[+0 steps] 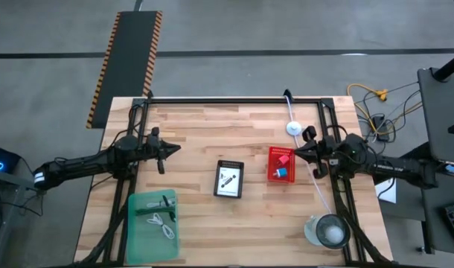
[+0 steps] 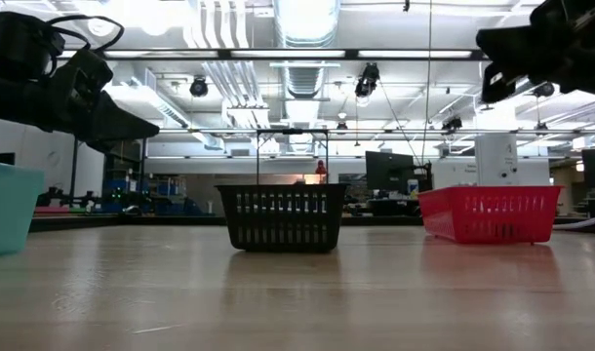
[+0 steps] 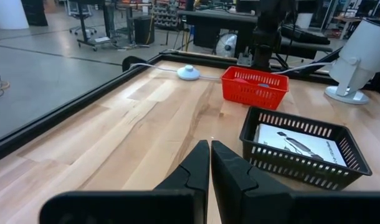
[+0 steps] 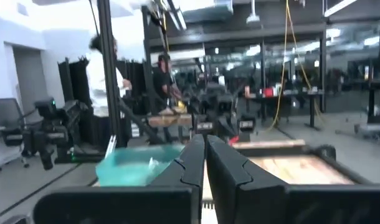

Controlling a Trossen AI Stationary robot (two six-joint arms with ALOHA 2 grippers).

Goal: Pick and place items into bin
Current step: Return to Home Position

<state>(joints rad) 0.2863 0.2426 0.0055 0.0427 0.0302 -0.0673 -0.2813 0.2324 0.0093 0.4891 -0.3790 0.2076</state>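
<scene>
Hovering over the table [image 1: 197,119], left tool [image 1: 167,149] and right tool [image 1: 296,154], both narrow, empty.

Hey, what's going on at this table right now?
Nothing is being handled at this moment. Both arms are raised above the table with grippers shut and empty: the left gripper on the left side, the right gripper by the red bin. The red bin holds a blue item, the black basket a card, and the green bin a white cable.
</scene>
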